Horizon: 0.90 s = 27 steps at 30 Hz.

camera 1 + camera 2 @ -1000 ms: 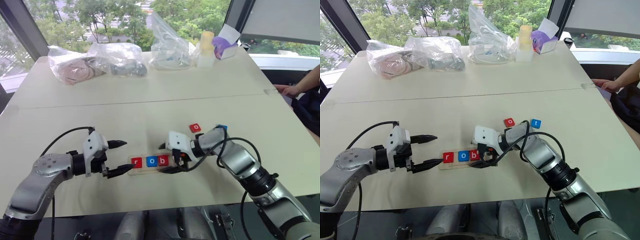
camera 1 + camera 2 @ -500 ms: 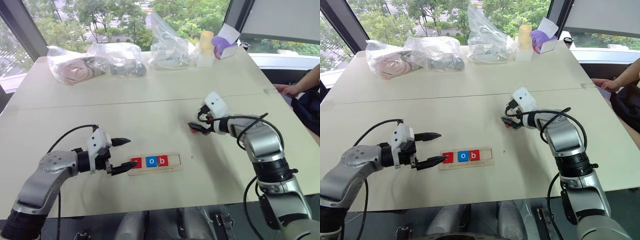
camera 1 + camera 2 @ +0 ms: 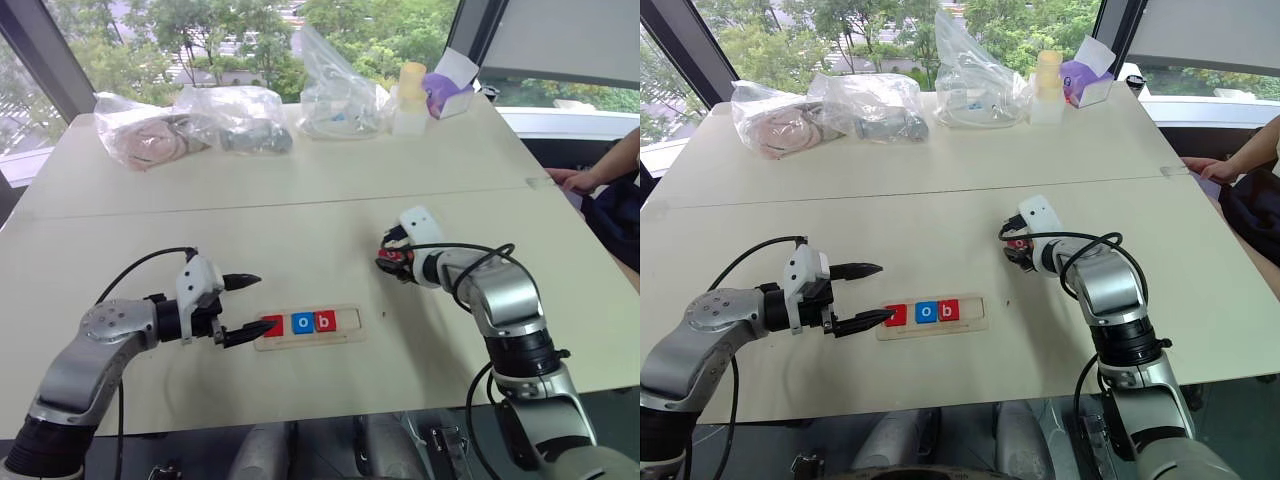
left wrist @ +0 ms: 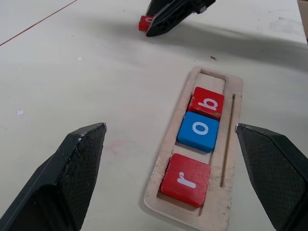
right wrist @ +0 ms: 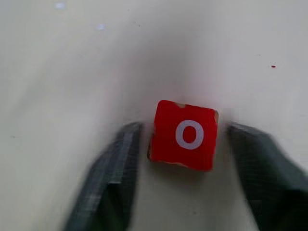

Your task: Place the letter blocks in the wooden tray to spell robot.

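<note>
Wooden tray [image 4: 202, 159] holds r, o, b blocks [image 4: 198, 147]; left pincer [image 3: 243, 310] spread beside it. Beyond, right pincer [image 5: 185, 178] is closing on the red o block [image 5: 184, 135], partly hiding it overhead.

Pale matt wooden tray [image 4: 163, 163]; glossy painted letter blocks [image 4: 198, 131].

This looks like an office or lab room high in a building. A large pale table [image 3: 300, 190] stands against tall windows [image 3: 200, 30] looking down on treetops. Clear plastic bags [image 3: 200, 120] of odds and ends, a tissue box [image 3: 450, 90] and a bottle [image 3: 411, 95] sit at its far edge.
</note>
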{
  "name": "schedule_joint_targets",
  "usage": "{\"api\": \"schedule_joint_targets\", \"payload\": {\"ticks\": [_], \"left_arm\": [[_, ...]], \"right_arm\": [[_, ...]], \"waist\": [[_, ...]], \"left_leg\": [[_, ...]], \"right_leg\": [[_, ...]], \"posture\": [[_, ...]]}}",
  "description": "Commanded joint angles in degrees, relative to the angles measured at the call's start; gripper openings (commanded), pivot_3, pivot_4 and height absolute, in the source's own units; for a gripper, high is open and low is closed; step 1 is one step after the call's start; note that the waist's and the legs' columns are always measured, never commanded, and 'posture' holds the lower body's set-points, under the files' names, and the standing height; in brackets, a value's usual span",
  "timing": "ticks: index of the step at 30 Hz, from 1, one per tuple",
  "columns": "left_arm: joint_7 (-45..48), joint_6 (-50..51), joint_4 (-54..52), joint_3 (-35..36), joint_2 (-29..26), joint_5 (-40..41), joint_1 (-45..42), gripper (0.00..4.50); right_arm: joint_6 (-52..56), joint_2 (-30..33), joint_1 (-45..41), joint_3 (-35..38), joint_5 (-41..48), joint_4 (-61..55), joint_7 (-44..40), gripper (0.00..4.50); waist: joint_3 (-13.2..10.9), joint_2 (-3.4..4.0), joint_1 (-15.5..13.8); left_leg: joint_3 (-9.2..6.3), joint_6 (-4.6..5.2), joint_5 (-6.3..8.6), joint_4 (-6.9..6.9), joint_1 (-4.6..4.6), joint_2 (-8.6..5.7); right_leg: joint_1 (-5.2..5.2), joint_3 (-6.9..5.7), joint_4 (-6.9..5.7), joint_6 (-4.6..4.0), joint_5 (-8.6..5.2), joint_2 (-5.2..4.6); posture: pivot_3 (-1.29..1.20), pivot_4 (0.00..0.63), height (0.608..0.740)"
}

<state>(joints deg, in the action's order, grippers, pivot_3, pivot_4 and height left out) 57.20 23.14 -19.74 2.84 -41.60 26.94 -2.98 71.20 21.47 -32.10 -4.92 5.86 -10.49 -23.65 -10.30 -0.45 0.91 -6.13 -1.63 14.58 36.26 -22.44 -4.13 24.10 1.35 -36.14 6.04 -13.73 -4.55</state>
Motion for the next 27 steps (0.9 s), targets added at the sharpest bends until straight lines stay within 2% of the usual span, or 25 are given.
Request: {"api": "schedule_joint_targets", "payload": {"ticks": [1,3,5,7,11,16,18,19,20,23,27], "left_arm": [[-0.35,-1.03,-1.00,0.27,0.36,0.11,-0.12,4.50],[-0.31,-1.03,-0.99,0.17,0.49,0.04,-0.11,4.50],[-0.21,-1.13,-0.86,0.03,0.65,-0.06,-0.10,4.50],[-0.03,-1.23,-0.72,-0.15,0.76,-0.16,-0.12,4.50],[0.37,-1.44,-0.21,-0.69,0.92,-0.28,-0.38,4.50],[0.69,-1.73,0.46,-1.14,0.90,-0.30,-0.81,4.50],[0.90,-2.05,1.16,-1.30,0.88,-0.49,-1.22,4.50],[0.92,-2.13,1.41,-1.38,0.92,-0.51,-1.44,4.50],[0.88,-2.13,1.56,-1.44,0.96,-0.47,-1.62,4.50],[0.96,-2.37,1.93,-1.72,1.05,-0.58,-1.95,4.50],[1.00,-2.56,2.30,-1.97,1.19,-0.67,-2.38,4.50]], "right_arm": [[5.49,-1.34,1.73,1.54,1.16,-4.37,2.08,1.15],[9.76,-2.46,2.89,3.73,1.09,-7.48,3.80,1.15],[17.56,-2.44,5.86,6.39,1.78,-14.80,4.12,1.15],[20.99,-1.25,10.17,7.98,3.72,-21.55,3.69,1.15],[21.30,1.54,20.48,11.17,9.04,-33.09,3.82,1.15],[21.30,3.13,25.12,13.00,13.59,-37.47,6.17,1.15],[21.30,2.98,25.89,13.55,15.32,-37.93,7.20,2.16],[21.30,3.17,25.87,13.74,16.39,-37.94,7.34,2.46],[21.30,3.75,25.63,13.80,17.49,-37.91,7.35,2.94],[21.30,9.44,22.83,13.06,20.71,-37.23,5.17,4.43],[20.17,18.37,18.43,11.78,24.58,-36.36,-1.73,4.48]], "waist": [[0.00,0.00,-0.04],[0.00,0.00,-0.15],[0.01,0.02,-0.40],[0.04,-0.01,-0.65],[0.07,-0.02,-0.58],[0.08,-0.03,-0.14],[0.08,-0.03,-0.14],[0.09,-0.03,-0.20],[0.09,-0.04,-0.21],[0.09,-0.04,-0.23],[0.05,-0.02,-0.25]], "left_leg": [[0.00,0.00,0.00,0.00,0.00,0.00],[0.00,0.00,0.00,-0.01,0.00,-0.01],[-0.02,0.00,0.00,-0.02,-0.01,-0.01],[-0.07,0.00,0.00,-0.02,-0.06,-0.02],[-0.07,0.03,0.02,-0.02,-0.06,-0.03],[-0.06,0.02,0.01,0.01,0.03,0.02],[-0.07,0.02,0.01,0.01,0.04,0.05],[-0.06,0.02,0.01,0.01,0.05,0.05],[-0.07,0.02,0.01,0.02,0.04,0.04],[-0.05,0.03,0.01,0.07,0.04,0.00],[-0.02,0.03,0.01,0.11,0.02,-0.01]], "right_leg": [[0.00,0.00,0.00,0.00,0.00,0.00],[0.00,0.00,0.01,0.00,0.00,0.00],[0.01,-0.01,0.02,0.00,0.00,0.00],[0.00,-0.06,0.05,0.00,-0.01,-0.03],[-0.06,-0.09,0.11,0.01,-0.02,-0.06],[-0.13,-0.10,0.08,0.00,-0.04,-0.06],[-0.13,-0.10,0.08,0.00,-0.04,-0.04],[-0.13,-0.10,0.08,0.00,-0.04,-0.04],[-0.13,-0.10,0.08,0.00,-0.04,-0.02],[-0.19,-0.11,0.10,0.00,-0.04,-0.02],[-0.19,-0.12,0.12,0.00,-0.04,-0.04]], "posture": [[0.00,0.150,0.740],[0.00,0.150,0.740],[0.00,0.150,0.740],[0.00,0.150,0.740],[0.00,0.150,0.740],[0.00,0.150,0.740],[0.00,0.150,0.740],[0.00,0.150,0.740],[0.00,0.150,0.740],[0.00,0.150,0.740],[0.00,0.150,0.740]]}}
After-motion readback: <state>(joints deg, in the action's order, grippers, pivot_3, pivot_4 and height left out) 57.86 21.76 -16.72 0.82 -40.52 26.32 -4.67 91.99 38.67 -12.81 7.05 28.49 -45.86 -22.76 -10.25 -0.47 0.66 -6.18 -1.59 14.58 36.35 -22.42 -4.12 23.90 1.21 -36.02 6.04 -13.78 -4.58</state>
